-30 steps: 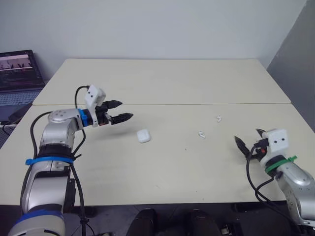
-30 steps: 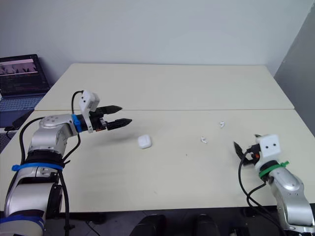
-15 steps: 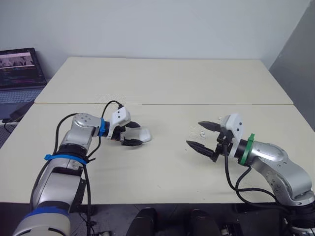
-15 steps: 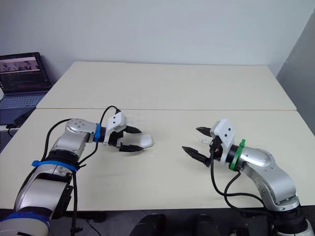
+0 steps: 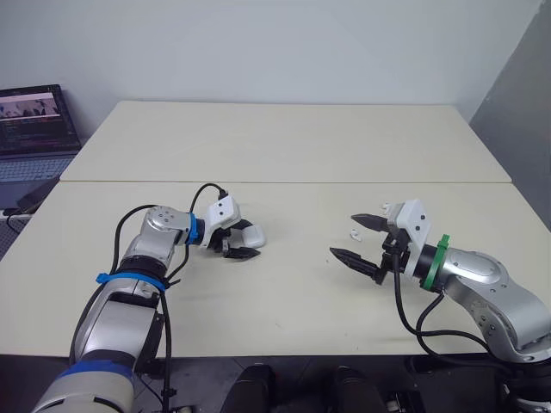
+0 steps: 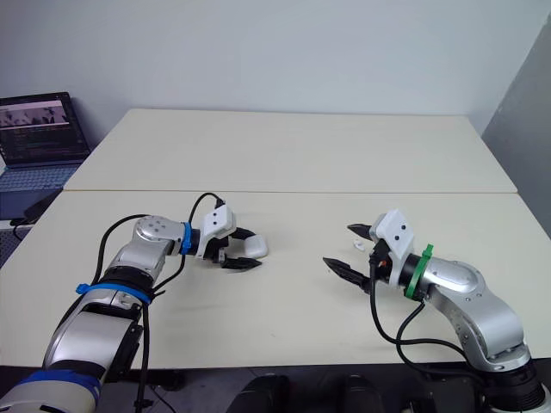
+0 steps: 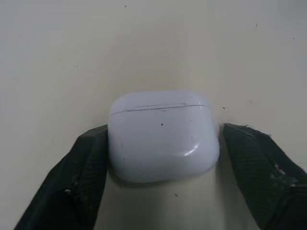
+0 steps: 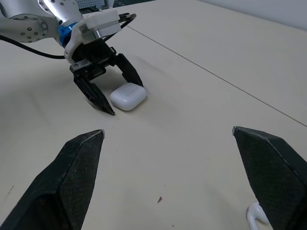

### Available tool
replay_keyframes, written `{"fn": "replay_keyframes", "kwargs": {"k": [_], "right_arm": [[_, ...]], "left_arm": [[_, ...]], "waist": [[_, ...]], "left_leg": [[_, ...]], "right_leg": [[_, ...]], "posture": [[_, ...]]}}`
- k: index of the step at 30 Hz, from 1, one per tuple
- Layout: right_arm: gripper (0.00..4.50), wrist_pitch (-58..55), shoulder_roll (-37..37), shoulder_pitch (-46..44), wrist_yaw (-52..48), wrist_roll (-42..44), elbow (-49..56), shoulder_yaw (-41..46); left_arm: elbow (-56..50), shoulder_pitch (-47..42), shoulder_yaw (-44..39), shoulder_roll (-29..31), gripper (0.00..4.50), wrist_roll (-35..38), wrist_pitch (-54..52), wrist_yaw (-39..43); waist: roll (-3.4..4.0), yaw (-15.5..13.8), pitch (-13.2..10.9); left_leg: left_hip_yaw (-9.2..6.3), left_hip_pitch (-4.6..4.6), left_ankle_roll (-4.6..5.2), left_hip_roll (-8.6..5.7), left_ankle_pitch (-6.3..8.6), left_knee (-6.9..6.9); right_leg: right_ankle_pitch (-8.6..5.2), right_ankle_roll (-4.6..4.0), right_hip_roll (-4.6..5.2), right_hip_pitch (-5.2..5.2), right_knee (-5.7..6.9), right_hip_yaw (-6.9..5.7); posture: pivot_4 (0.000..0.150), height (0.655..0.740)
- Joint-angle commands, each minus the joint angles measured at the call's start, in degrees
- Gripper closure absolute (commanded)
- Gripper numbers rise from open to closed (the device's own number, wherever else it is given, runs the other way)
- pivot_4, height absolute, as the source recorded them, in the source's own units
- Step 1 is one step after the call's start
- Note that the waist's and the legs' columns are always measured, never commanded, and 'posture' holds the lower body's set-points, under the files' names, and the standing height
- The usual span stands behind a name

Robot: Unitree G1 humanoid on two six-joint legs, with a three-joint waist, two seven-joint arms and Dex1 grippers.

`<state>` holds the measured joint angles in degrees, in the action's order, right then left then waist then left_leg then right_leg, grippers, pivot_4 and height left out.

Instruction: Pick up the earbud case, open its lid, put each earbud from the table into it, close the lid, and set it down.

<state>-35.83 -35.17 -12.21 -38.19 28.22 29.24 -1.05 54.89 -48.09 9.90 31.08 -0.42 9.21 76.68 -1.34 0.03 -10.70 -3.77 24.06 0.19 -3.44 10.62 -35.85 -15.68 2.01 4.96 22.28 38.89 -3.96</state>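
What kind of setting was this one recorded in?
Likely a lab or office room: two plain cream tables pushed together, a bare white wall behind, and an open laptop off to the left.

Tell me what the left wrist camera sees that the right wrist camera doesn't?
Extra in the left wrist view: the thin lid seam across the earbud case, seen close up. Extra in the right wrist view: the open right claw, one earbud on the table, the joint line between the two tabletops, and the left arm's blue ring. Shared: the white case lying shut on the table, with the open left claw straddling it.
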Motion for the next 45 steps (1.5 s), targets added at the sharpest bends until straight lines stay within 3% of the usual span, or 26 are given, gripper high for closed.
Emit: {"fn": "replay_keyframes", "kwargs": {"k": [1, 8, 14, 18, 21, 30, 38, 41, 45], "right_arm": [[0.00, 0.5, -0.2, 0.4, 0.9, 0.1, 2.2, 2.0], [0.00, -0.4, 0.5, 1.9, 1.5, 0.7, 0.9, 1.6], [0.00, -12.1, 5.1, -2.9, 4.7, 11.7, -1.1, 5.5], [0.00, -18.2, 6.5, -7.3, 5.6, 17.0, -3.1, 5.7], [0.00, -19.6, 7.9, -9.6, 7.2, 17.3, -4.1, 5.1], [0.00, -24.2, 13.1, -13.5, 11.4, 22.2, -5.0, 5.5], [0.00, -25.8, 14.6, -14.8, 14.0, 24.1, -6.3, 5.7], [0.58, -26.2, 14.9, -14.7, 14.6, 24.1, -6.5, 5.8], [2.00, -25.8, 14.4, -14.4, 14.3, 23.5, -6.3, 5.3]], "left_arm": [[1.8, -0.1, 0.2, -0.6, 1.69, -0.9, 0.6, -0.2], [-6.8, 0.5, -3.1, -4.9, 1.70, 3.6, 9.5, -2.1], [-14.5, 1.3, -4.5, -9.5, 1.70, 6.3, 32.2, -5.5], [-9.4, 0.1, -2.9, -10.4, 1.70, 1.2, 54.6, -11.4], [-5.3, -2.2, -1.9, -10.9, 1.70, -1.2, 62.6, -15.2], [1.2, -6.0, 1.3, -10.3, 1.70, -8.6, 72.5, -24.7], [3.1, -7.6, 3.0, -9.3, 1.70, -14.5, 74.3, -33.1], [3.4, -8.0, 3.6, -8.9, 1.70, -16.3, 74.8, -36.0], [3.6, -8.3, 4.8, -8.5, 1.70, -18.4, 75.1, -39.0]], "waist": [[0.00, 0.0, 0.0], [-0.01, -0.7, 0.0], [-0.03, -0.6, 0.0], [-0.03, -0.1, 0.0], [-0.03, -0.2, 0.0], [-0.03, -0.1, 0.0], [-0.03, 0.0, 0.0], [-0.03, 0.0, 0.0], [-0.03, 0.0, 0.0]], "left_leg": [[0.00, 0.00, 0.00, 0.00, 0.00, 0.00], [-0.03, 0.10, 0.02, -0.03, 0.01, -0.13], [-0.05, 0.25, 0.03, -0.02, 0.03, -0.20], [-0.01, 0.20, 0.03, -0.01, 0.03, -0.16], [-0.02, 0.20, 0.04, -0.02, 0.03, -0.17], [-0.01, 0.23, 0.07, -0.07, 0.04, -0.20], [-0.03, 0.22, 0.07, -0.06, 0.04, -0.19], [-0.02, 0.22, 0.07, -0.07, 0.04, -0.19], [-0.02, 0.22, 0.07, -0.06, 0.04, -0.19]], "right_leg": [[0.00, 0.00, 0.00, 0.00, 0.00, 0.00], [0.02, 0.03, 0.02, -0.02, -0.02, -0.04], [0.27, -0.24, 0.09, 0.07, -0.10, -0.01], [0.27, -0.24, 0.08, 0.07, -0.09, 0.01], [0.27, -0.23, 0.08, 0.06, -0.06, -0.03], [0.30, -0.15, -0.13, 0.06, -0.04, -0.07], [0.30, -0.14, -0.17, 0.07, 0.00, -0.08], [0.30, -0.13, -0.18, 0.07, 0.00, -0.09], [0.29, -0.12, -0.18, 0.07, 0.00, -0.09]], "posture": [[0.150, 0.7400], [0.150, 0.7400], [0.150, 0.7400], [0.150, 0.7400], [0.150, 0.7400], [0.150, 0.7400], [0.150, 0.7400], [0.150, 0.7400], [0.150, 0.7400]]}}
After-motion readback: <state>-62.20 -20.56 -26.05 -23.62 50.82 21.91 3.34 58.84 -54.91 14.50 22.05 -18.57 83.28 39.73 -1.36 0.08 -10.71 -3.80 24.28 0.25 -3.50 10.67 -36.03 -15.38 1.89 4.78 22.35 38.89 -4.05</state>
